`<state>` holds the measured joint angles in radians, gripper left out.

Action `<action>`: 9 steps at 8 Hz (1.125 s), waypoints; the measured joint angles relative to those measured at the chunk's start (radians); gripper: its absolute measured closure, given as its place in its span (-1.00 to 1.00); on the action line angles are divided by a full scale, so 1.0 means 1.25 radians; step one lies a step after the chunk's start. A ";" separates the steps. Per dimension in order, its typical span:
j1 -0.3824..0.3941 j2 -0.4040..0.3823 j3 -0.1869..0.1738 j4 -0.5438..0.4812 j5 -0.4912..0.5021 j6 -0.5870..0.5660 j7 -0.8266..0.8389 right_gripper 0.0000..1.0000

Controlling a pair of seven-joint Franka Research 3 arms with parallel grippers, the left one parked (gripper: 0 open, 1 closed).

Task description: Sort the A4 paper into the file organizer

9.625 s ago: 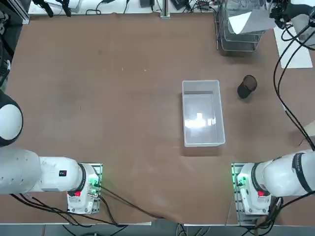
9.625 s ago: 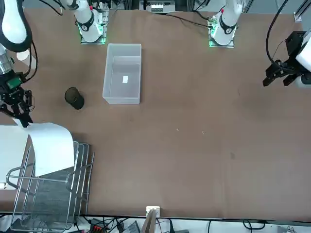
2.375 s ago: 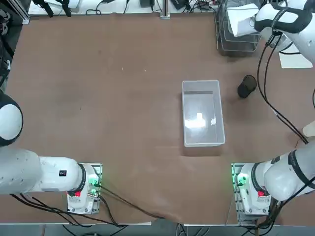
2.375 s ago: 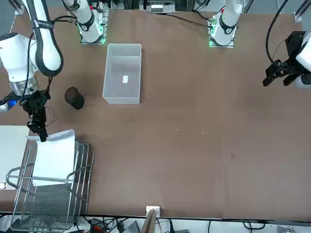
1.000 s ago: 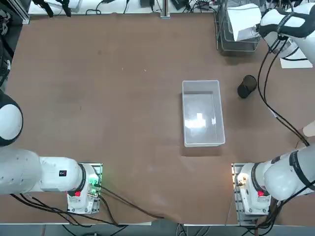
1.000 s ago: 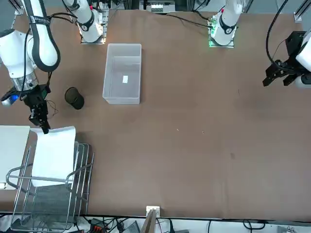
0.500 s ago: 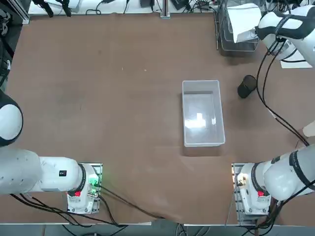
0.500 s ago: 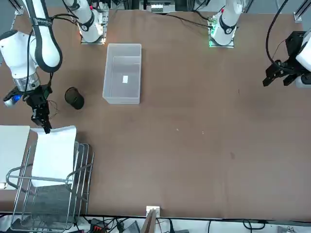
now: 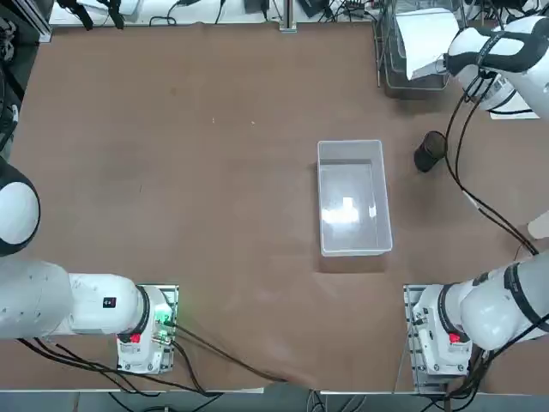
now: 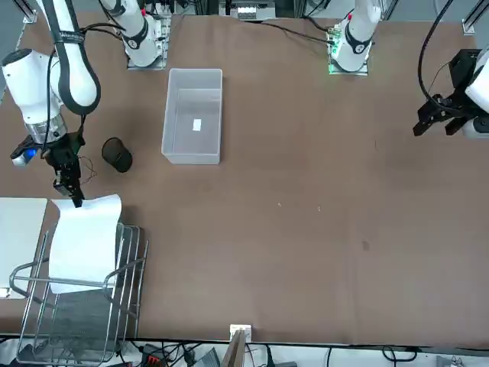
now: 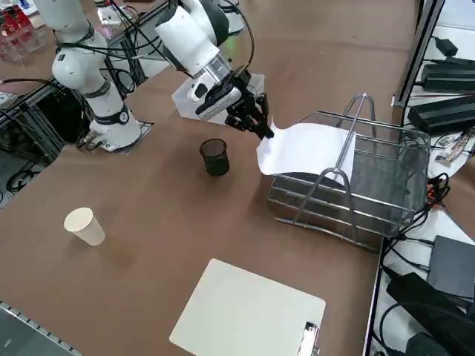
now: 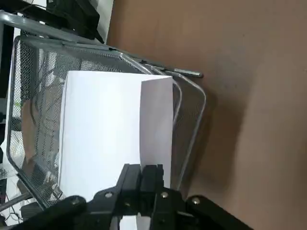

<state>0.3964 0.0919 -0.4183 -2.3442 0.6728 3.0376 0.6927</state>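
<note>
So we've got the right pincer (image 11: 266,132) clamped on the near edge of the A4 paper (image 11: 304,148), and the sheet is draped over the front lip of the file organizer (image 11: 386,194), most of it lying across the top tier with the gripped end sticking out over the worktop (image 9: 214,172). From the wrist cam you can see one strip of the sheet near the pincer curling up a bit.

The way we'd play it: keep the grip low and flat, push the sheet straight along the tier, and don't let go until the trailing edge is past the front rail. Thin paper buckles if we shove too fast or at an angle, so slow and square to the rack is probably the move.

Stuff nearby: a small black mesh cup (image 11: 215,157) sits on the worktop close to the arm's wrist, so watch the elbow swing. The rack's handle loop (image 11: 344,159) arches over the sheet, which could snag it. The clear plastic bin (image 9: 352,197), a paper cup (image 11: 84,225) and a clipboard (image 11: 249,310) are well apart, no bother.
</note>
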 joint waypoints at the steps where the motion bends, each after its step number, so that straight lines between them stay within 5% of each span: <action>1: 0.000 0.006 0.000 -0.001 0.000 0.008 0.000 0.97; 9: 0.002 0.086 0.002 0.097 0.000 0.031 -0.002 0.97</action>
<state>0.3994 0.1991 -0.4158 -2.2235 0.6723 3.0757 0.6899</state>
